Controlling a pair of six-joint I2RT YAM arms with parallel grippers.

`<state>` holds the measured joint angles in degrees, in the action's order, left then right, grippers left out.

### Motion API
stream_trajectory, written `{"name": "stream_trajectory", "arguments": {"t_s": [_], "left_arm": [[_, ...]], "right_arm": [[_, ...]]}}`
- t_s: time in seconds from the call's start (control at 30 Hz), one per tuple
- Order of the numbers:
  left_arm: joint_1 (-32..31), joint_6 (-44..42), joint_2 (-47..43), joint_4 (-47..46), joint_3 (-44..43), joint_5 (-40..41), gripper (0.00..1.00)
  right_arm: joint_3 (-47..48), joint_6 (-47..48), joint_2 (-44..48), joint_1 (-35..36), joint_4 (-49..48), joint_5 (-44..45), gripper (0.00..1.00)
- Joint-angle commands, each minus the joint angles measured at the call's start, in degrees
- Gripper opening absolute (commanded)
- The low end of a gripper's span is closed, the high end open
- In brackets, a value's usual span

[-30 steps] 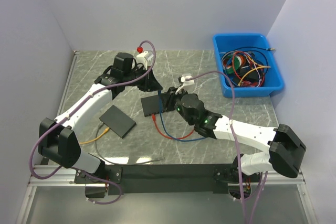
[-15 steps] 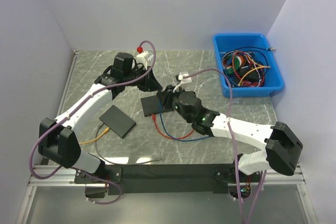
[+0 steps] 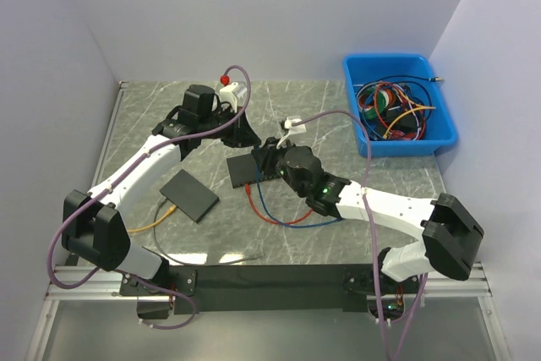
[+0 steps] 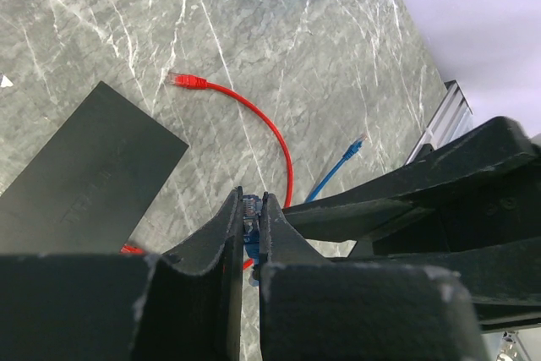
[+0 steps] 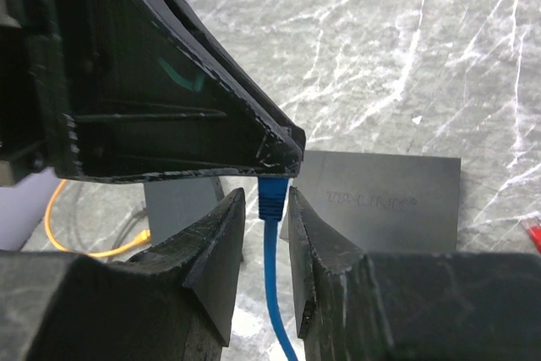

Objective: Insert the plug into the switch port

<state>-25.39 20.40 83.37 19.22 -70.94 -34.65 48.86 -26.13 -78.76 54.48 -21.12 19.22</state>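
Left fingers clamp the blue plug; right fingers straddle its cable, apart. Insertion into the switch remains.

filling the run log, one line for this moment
left gripper: shut on blue plug | right gripper: open around same plug | switch: flat on table

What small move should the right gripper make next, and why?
Probably close the right gripper on the blue cable. Its fingers straddle the cable just below the blue plug, with small gaps either side, while the left gripper pinches that plug.
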Motion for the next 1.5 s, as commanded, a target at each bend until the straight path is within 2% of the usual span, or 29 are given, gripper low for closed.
{"name": "stream_trajectory", "arguments": {"t_s": [0.0, 0.23, 0.43, 0.67, 0.73, 0.8, 0.87, 0.9, 0.97, 1.1, 1.23, 1.3, 1.47], "left_arm": [[-0.3, -0.9, -1.6, -0.8, -0.6, -0.2, 0.01], [-0.3, -1.0, -1.6, -0.6, -0.7, 0.0, 0.01], [-0.3, -0.9, -1.5, -0.6, -0.8, 0.3, 0.01], [-0.3, -0.9, -0.4, 1.1, -1.5, 3.4, 0.00], [-0.3, -0.9, 0.6, 2.5, -2.2, 6.3, 0.02], [-0.2, -0.8, 2.2, 3.4, -2.7, 8.2, 0.09], [-0.2, -0.7, 3.3, 4.8, -3.4, 10.5, 0.18], [-0.1, -0.5, 4.0, 4.9, -3.6, 11.4, 0.27], [0.2, -0.3, 4.7, 5.7, -3.8, 14.2, 0.35], [2.4, 1.6, 6.2, 7.0, -4.4, 18.0, 0.40], [5.3, 3.3, 7.2, 7.2, -4.4, 20.3, 0.41], [6.1, 3.8, 8.1, 8.0, -4.7, 22.9, 0.41], [6.8, 3.9, 11.9, 9.2, -6.3, 27.4, 0.41]], "right_arm": [[2.6, -0.7, -0.8, -0.3, -0.7, 0.6, 0.34], [2.8, -0.6, -1.1, -0.4, -0.8, 0.4, 0.32], [2.7, -0.5, -0.6, -0.5, -0.8, 0.6, 0.21], [0.9, -0.8, 2.4, -0.4, -1.8, 1.1, 0.03], [1.0, -0.8, 2.9, -0.5, -1.4, 0.6, 0.00], [1.0, -0.8, 3.6, -0.4, -0.4, 0.3, 0.00], [0.1, -0.9, 4.6, -0.5, 0.0, 0.0, 0.00], [-0.3, -1.2, 5.1, -0.4, 0.9, 0.1, 0.00], [-2.4, -1.7, 6.9, -0.4, 2.0, 0.4, 0.00], [-6.4, -3.7, 10.1, -0.4, 9.4, 2.6, 0.00], [-10.8, -5.3, 12.5, -0.4, 16.0, 4.2, 0.00], [-11.2, -6.6, 12.1, -0.4, 19.5, 4.2, 0.00], [-12.6, -8.3, 7.2, -0.4, 20.7, 0.8, 0.00]]}}
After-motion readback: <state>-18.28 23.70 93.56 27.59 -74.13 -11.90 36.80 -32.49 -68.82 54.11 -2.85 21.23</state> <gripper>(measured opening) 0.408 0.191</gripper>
